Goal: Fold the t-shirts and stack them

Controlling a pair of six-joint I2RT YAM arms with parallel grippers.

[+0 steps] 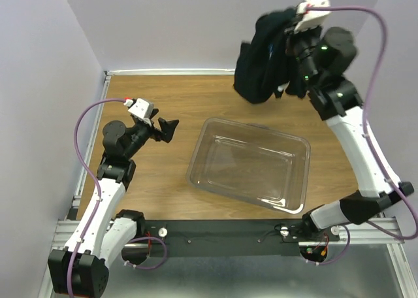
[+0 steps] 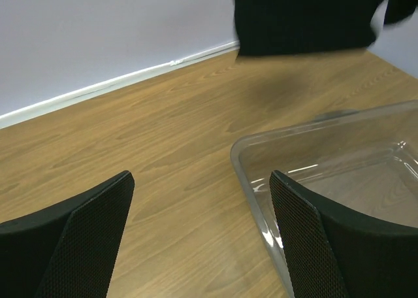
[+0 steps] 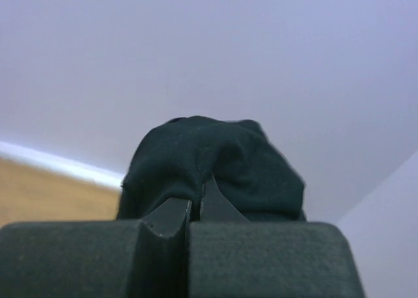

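A black t-shirt (image 1: pixel 261 56) hangs bunched in the air over the table's far right part, held up by my right gripper (image 1: pixel 285 25). In the right wrist view the gripper (image 3: pixel 196 203) is shut on the cloth (image 3: pixel 215 161), which bulges over the fingertips. The shirt's lower edge shows at the top of the left wrist view (image 2: pixel 307 17). My left gripper (image 1: pixel 166 129) is open and empty, well above the table's left part, its two fingers (image 2: pixel 98 219) wide apart over bare wood. A small white label shows low on the shirt.
A clear plastic bin (image 1: pixel 251 164) stands in the middle of the wooden table (image 1: pixel 163 193), just right of my left gripper; its rim shows in the left wrist view (image 2: pixel 255 180). Purple-grey walls close the left, back and right sides.
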